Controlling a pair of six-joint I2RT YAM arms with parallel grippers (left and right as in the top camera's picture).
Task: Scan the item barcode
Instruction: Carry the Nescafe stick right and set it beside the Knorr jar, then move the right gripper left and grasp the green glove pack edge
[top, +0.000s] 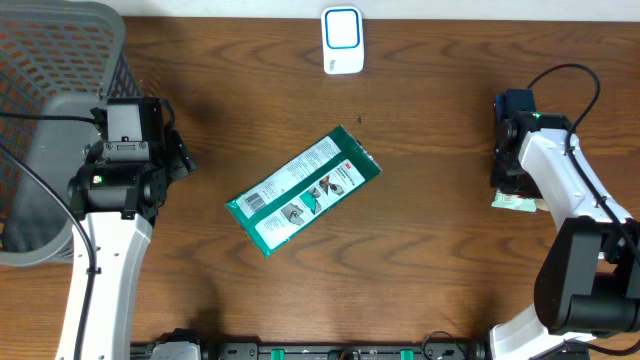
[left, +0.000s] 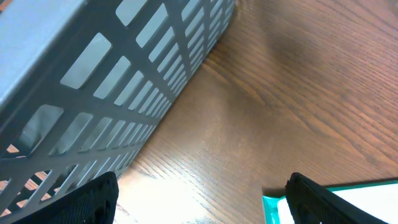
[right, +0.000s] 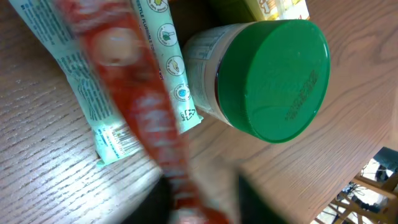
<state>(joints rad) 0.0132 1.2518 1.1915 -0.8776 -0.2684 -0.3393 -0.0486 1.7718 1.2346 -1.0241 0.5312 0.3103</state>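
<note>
A green and white flat packet lies slantwise in the middle of the table, barcode label facing up; its teal corner shows in the left wrist view. The white and blue scanner stands at the far edge. My left gripper hangs open over bare wood beside the basket, holding nothing. My right gripper is low over a heap of items at the right. A blurred red packet runs between its smeared dark fingers, and whether they grip it is unclear.
A grey mesh basket fills the far left corner, close to my left arm. Under my right wrist lie a green-lidded jar, a pale green tube and a yellow-green box. A pale packet pokes out beside that arm.
</note>
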